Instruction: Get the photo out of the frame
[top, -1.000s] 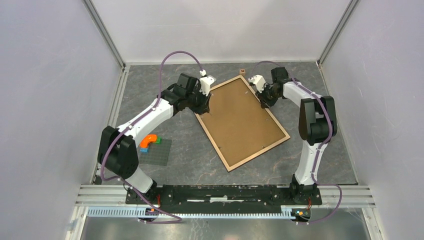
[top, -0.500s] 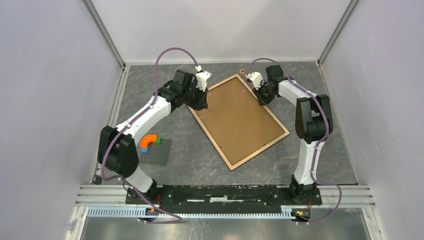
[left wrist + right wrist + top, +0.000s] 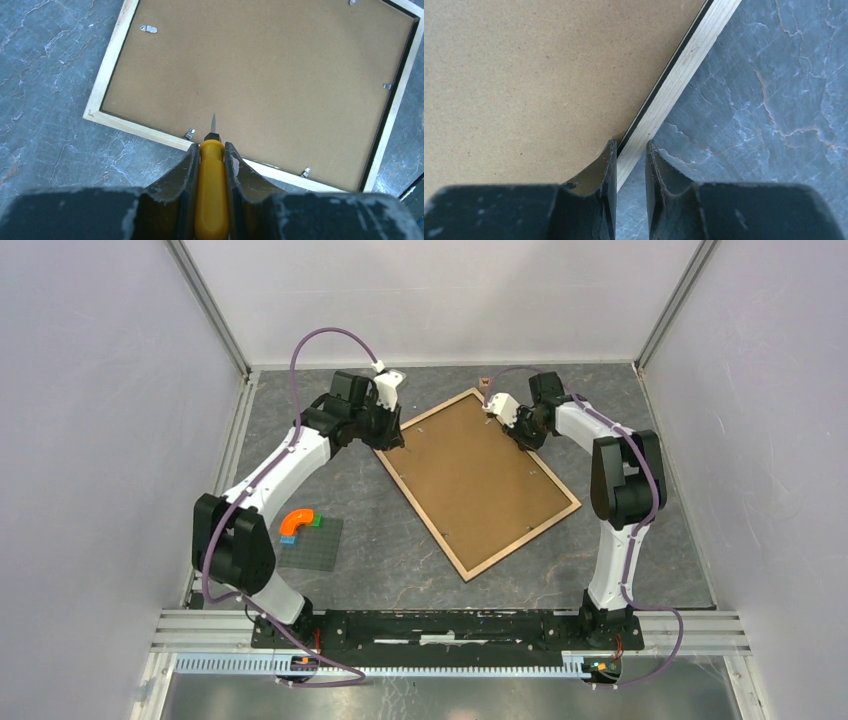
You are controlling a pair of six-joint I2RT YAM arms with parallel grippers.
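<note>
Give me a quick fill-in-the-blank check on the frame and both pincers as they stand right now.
1. The frame lies face ___, its brown backing upward.
2. The left pincer is shut on a tool with a ___ handle.
3. The right pincer is closed on the frame's light ___ border.
Missing words: down; yellow; wood.

No text, label, number or sign is readable in any view. The large rectangular picture frame (image 3: 478, 480), brown fibreboard back up, bears none.
</note>
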